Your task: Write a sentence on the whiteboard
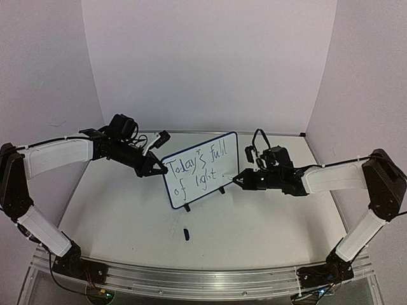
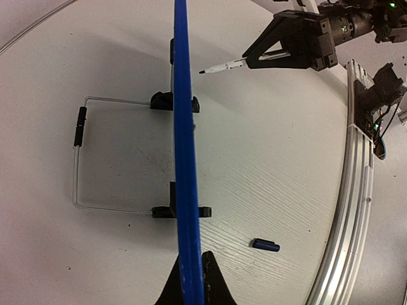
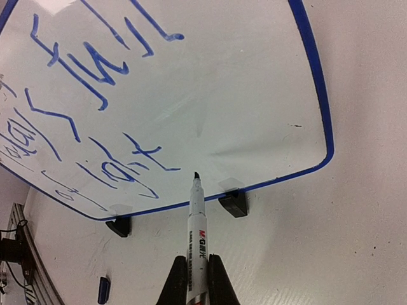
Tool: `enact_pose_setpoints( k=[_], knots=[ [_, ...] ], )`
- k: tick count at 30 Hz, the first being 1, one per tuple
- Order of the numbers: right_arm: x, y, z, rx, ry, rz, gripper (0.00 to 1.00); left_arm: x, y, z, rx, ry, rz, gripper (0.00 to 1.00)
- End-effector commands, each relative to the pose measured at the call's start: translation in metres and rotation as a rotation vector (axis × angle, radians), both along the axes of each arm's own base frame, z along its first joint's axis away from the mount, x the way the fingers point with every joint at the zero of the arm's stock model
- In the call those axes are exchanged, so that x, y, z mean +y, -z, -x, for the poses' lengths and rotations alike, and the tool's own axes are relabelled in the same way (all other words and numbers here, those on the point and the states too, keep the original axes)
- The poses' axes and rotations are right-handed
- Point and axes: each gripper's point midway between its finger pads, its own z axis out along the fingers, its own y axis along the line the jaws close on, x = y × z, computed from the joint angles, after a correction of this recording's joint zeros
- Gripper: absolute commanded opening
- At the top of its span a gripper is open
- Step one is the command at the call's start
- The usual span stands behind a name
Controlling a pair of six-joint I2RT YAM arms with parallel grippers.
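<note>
Top external: whiteboard point(image 1: 202, 168) stands on its feet near the centre of the table point(image 1: 127, 216), between the two arms, written face toward the arm bases. Sentence point(image 1: 194, 170) runs over 2 lines, "Today's full" on top and "of light" below, slanting up to the right.

L gripper point(image 1: 158, 168) sits at the board's left edge. Left wrist view has the board edge-on, and the gripper's fingers point(image 2: 215, 286) are pinched narrow on the blue rim point(image 2: 184, 127).

R gripper point(image 1: 239, 180) comes in low from the right, by the board's lower right corner. Right wrist view: jaws clamped on a slim white marker point(image 3: 196, 235), uncapped. Its dark tip points at the board face just right of & below "light", above the bottom rim. Left wrist view shows a small gap btw tip and board; can't tell for sure whether it touches.

Behind the board a wire stand point(image 2: 79, 159) lies flat on the table. Two black clip feet point(image 2: 166, 100) hold the bottom rim.

Small dark cap point(image 1: 186, 234) lies on the table in front of the board, nearer the arm bases, well apart from both grippers.
</note>
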Motion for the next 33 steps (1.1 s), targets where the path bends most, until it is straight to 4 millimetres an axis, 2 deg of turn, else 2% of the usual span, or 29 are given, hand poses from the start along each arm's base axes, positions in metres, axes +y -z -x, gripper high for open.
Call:
enact_pose_setpoints(
  k=[1, 15, 33],
  knots=[
    [0.003, -0.004, -0.013, -0.03, 0.015, 0.003, 0.0, 0.003, 0.023, 0.012, 0.071, 0.015, -0.079, 0.0],
    [0.015, -0.007, -0.022, -0.045, 0.001, -0.029, 0.0, 0.003, 0.025, 0.012, 0.073, 0.014, -0.081, 0.0],
    [0.014, -0.008, -0.025, -0.051, 0.012, -0.028, 0.0, 0.002, 0.024, 0.011, 0.072, 0.014, -0.081, 0.0]
  ],
)
